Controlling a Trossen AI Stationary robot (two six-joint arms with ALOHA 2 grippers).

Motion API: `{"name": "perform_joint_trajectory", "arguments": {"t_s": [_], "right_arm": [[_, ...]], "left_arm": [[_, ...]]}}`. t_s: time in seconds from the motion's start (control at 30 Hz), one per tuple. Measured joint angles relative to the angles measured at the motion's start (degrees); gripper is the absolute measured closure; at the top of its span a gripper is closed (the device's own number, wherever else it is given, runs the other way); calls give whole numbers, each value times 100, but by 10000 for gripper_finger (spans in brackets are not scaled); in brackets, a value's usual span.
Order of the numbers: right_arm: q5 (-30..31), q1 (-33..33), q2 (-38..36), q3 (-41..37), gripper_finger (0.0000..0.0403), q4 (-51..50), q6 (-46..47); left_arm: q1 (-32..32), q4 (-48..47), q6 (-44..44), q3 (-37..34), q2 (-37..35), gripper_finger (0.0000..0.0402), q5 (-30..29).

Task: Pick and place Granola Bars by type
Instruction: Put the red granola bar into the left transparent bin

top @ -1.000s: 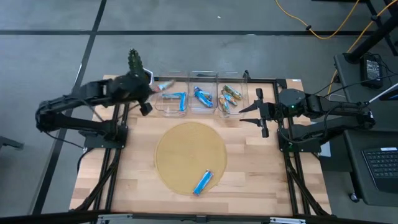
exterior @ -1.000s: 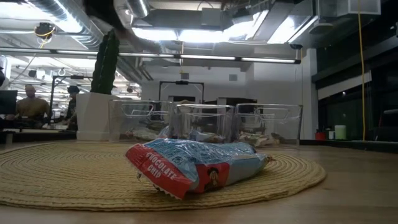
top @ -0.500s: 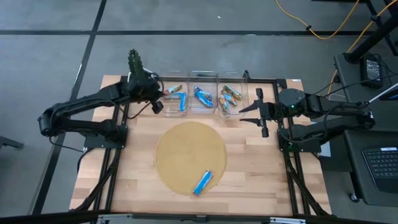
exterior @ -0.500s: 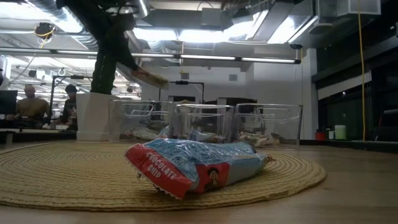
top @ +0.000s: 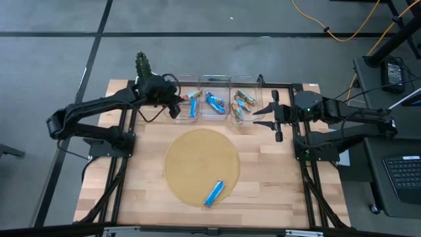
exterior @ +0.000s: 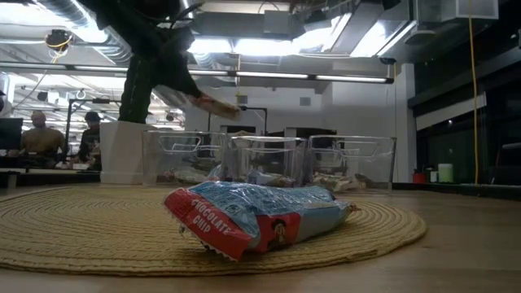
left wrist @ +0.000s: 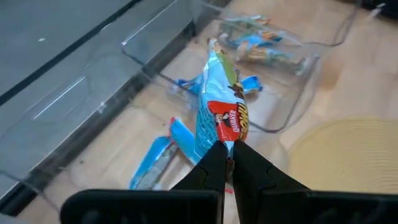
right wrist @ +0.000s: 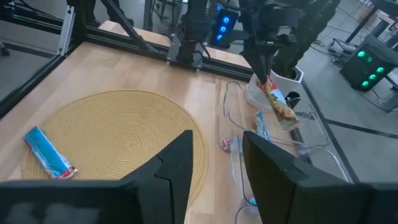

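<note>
Your left gripper point(left wrist: 227, 152) is pinched shut on the end of a bar point(left wrist: 219, 118), a blue wrapper with a red panel, which hangs from the fingertips. Over the last second you have carried it from beside the bins to above the left bin point(top: 182, 108), so the drop looks close. That bin already holds blue bars point(left wrist: 155, 158) on its floor, so if they are the same type, you are over the right place. The bar is clear of the bin and touches nothing but your fingers.

Your right gripper point(top: 263, 113) waits with its fingers part open and empty, just beside the right bin point(top: 242, 105); it has barely shifted.

The middle bin point(top: 214, 104) and the right bin hold their own bars. One blue bar point(top: 215, 192) is left on the round mat point(top: 191, 158), near its front edge, well apart from both grippers. That one is probably your next pick once this bar is released.
</note>
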Motion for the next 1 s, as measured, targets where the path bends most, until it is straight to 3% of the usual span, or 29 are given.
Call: {"name": "perform_joint_trajectory", "arguments": {"t_s": [0.73, 1.0], "right_arm": [[-2, -607, 0, 0, 260, -4, -17], [-2, -716, 70, 0, 260, 2, -2]], "left_arm": [[57, -233, -24, 0, 123, 398, -919], [153, -716, -15, -215, 171, 397, -884]]}}
